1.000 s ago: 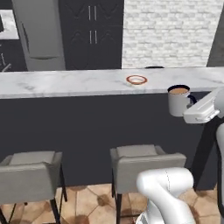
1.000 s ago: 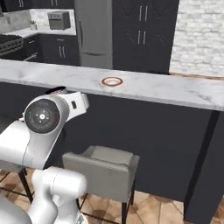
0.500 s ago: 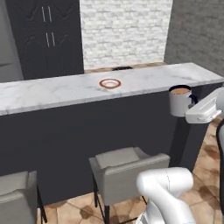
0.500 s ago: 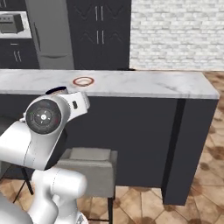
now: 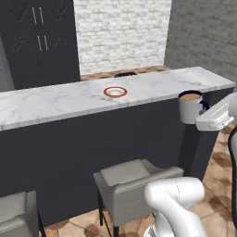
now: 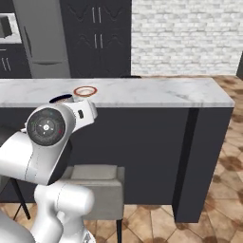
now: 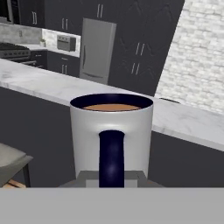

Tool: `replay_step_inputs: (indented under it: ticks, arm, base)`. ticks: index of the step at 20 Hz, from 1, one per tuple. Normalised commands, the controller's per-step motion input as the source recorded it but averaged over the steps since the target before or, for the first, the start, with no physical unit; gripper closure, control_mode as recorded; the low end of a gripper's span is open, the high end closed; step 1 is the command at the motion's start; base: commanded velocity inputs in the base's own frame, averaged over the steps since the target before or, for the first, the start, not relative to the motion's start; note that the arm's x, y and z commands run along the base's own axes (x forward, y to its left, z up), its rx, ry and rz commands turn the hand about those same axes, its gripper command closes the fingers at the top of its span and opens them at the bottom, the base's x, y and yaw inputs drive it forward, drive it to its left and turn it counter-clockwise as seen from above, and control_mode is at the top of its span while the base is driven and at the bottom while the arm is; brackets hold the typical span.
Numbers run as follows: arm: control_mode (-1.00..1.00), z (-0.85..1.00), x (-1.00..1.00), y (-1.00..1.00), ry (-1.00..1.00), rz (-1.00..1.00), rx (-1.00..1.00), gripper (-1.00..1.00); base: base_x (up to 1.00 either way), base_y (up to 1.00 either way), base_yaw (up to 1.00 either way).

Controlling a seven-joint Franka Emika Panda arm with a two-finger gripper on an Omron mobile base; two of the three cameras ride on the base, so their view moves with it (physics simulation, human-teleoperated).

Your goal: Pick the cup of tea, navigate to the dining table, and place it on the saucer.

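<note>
The tool (image 5: 200,111) is closed on the cup of tea (image 5: 190,107), gripping it by its dark handle. In the left base view the cup hangs at about 3 o'clock in the picture, upright, off the near side of the desk (image 5: 55,102) and level with its edge, not resting on the marble. The white hand sits just to the cup's 4 o'clock, so the cup lies directly at the front of the tool, touching it. Brown liquid shows at the rim.

In the hand view the cup of tea (image 7: 111,131) fills the centre, its dark handle facing the camera at 6 o'clock, and the tea surface showing at 12 o'clock of the mug. Behind it the marble top (image 7: 39,83) runs across from 9 o'clock towards 3 o'clock.

The saucer (image 5: 115,91) lies flat on the desk, at roughly 10 o'clock from the cup in the left base view and well apart from it. In the right base view the saucer (image 6: 85,90) sits on the marble top (image 6: 156,92) at 11 o'clock of the picture, just beyond the arm's round joint, with the cup's dark rim (image 6: 60,98) peeking out at the joint's 12 o'clock.

A grey stool (image 5: 132,178) stands on the floor against the desk's dark base, at 6 o'clock below the saucer.
</note>
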Motion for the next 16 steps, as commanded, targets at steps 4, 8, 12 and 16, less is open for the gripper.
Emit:
replay_step_inputs:
  ticks: [4,8,12,16]
  arm:
    - [1.00,0.00,0.00,0.00,0.00,0.00,0.00,1.00]
    - [1.00,0.00,0.00,0.00,0.00,0.00,0.00,1.00]
    - [1.00,0.00,0.00,0.00,0.00,0.00,0.00,1.00]
    - [1.00,0.00,0.00,0.00,0.00,0.00,0.00,1.00]
  base:
    - [1.00,0.30,-0.05]
    - [0.40,0.16,-0.03]
    - [0.42,-0.07,0.01]
    - [0.96,-0.33,0.13]
